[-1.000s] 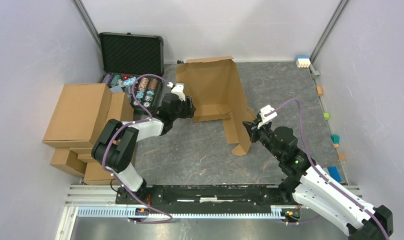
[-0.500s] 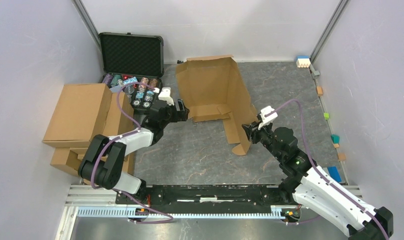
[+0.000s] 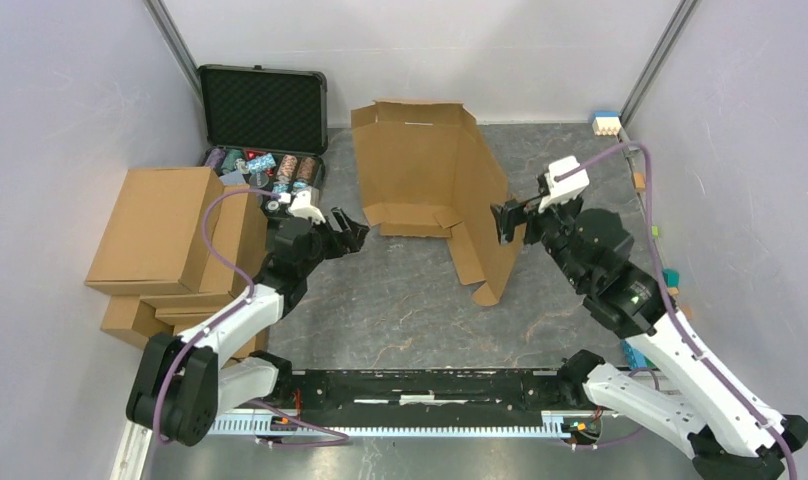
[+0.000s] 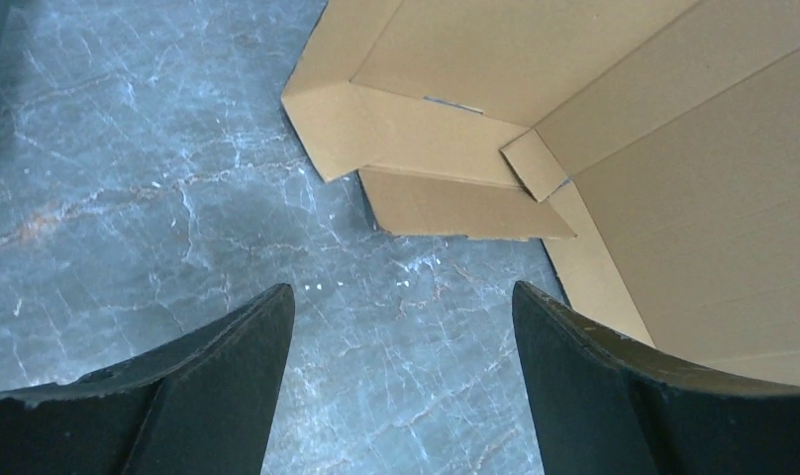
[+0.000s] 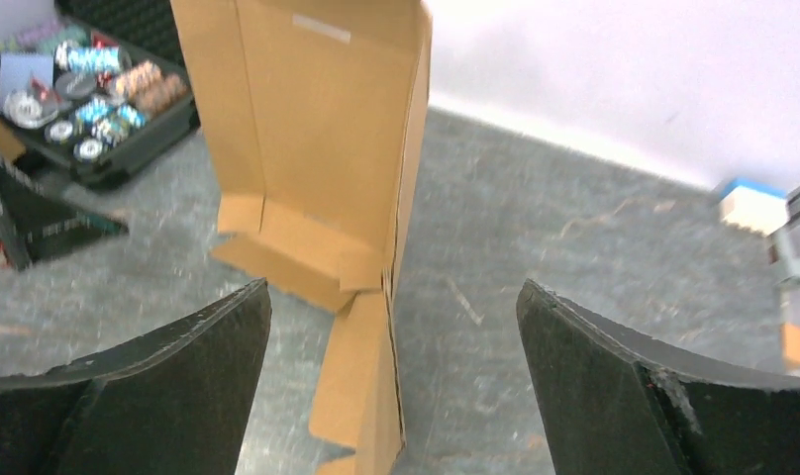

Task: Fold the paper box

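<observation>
The paper box (image 3: 420,175) stands half-folded at the far middle of the grey table (image 3: 400,310). Its broad panel rises at the back, one long side wall stands on edge down the right, and short flaps lie flat on the table at its near foot. The left gripper (image 3: 354,233) is low over the table with its jaws wide apart and nothing between them. In the left wrist view the gap between the left gripper (image 4: 401,292) fingers holds only bare table. The box (image 4: 673,178) lies ahead and to the right of the jaws, and its nearest flat flap is just beyond the gap, apart from both fingers. The right gripper (image 3: 500,222) is raised beside the standing side wall, near its top edge, and its jaws are also spread wide with nothing clamped. In the right wrist view the right gripper (image 5: 393,287) looks along that wall, which runs edge-on down the middle of the gap. The box (image 5: 317,129) has its broad panel ahead and to the left of that line, with bare table to the right; whether a finger touches the cardboard I cannot tell. Far beyond the left jaw of the right gripper sits an open black case (image 5: 89,99) of coloured chips. In the top view this case (image 3: 263,105) is behind the left gripper, with a pile of brown cartons (image 3: 160,235) to its left.
</observation>
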`<state>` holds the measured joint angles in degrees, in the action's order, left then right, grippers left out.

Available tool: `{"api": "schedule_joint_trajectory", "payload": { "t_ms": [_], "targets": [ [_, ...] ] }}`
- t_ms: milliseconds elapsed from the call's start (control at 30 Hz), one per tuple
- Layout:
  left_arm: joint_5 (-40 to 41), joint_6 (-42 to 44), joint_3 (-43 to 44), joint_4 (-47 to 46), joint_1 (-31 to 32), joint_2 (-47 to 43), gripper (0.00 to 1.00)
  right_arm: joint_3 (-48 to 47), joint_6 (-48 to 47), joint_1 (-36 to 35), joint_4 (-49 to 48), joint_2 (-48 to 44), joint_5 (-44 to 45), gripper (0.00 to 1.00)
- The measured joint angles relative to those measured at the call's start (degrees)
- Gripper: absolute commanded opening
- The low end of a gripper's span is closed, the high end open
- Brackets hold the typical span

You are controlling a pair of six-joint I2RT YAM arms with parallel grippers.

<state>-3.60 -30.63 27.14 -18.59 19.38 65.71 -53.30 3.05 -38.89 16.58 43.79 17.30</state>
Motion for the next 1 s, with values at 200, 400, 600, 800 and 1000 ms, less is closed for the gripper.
{"api": "schedule_joint_trajectory", "payload": {
  "t_ms": [200,400,600,800,1000],
  "targets": [
    [-0.02,-3.10,-2.14,2.86,0.20,-1.57,0.86,-23.28,-4.52,0.00,8.31,14.47,1.46,0.98],
    [-1.11,-6.21,-2.67,4.07,0.24,-0.55,0.87,-48.65,-8.26,1.62,17.97,36.70,3.10,0.97],
    [-2.40,-9.07,-4.26,4.04,0.24,-0.66,0.88,-55.76,-9.97,8.96,26.73,51.67,0.28,0.67],
    [-4.46,-11.98,-5.03,4.37,0.26,-0.66,0.87,-47.10,-10.69,17.73,27.47,52.63,-8.00,0.09],
    [-6.78,-17.59,-6.38,0.44,0.44,1.42,0.87,-32.37,-7.50,20.31,22.38,41.99,-14.97,0.04]
  ]
}}
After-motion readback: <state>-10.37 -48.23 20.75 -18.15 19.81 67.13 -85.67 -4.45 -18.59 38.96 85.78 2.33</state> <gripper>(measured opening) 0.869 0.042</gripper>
